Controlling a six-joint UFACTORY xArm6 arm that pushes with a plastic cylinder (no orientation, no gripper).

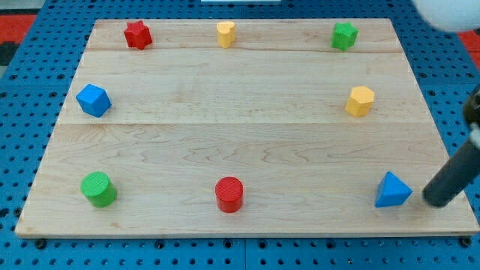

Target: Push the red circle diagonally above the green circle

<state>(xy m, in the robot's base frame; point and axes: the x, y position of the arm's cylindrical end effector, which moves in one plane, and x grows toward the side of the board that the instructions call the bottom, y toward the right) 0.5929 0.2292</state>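
Note:
The red circle (pixel 229 194) stands near the bottom edge of the wooden board (pixel 240 135), at the middle. The green circle (pixel 98 188) stands at the bottom left, well apart from it. My tip (pixel 436 203) rests at the bottom right corner, just right of the blue triangle (pixel 392 190) and far right of the red circle. The dark rod rises from it toward the view's right edge.
A red star (pixel 138 34), a yellow cylinder (pixel 226 34) and a green star-like block (pixel 344 35) line the top edge. A blue cube-like block (pixel 93 100) sits at mid left, a yellow hexagon (pixel 360 100) at mid right.

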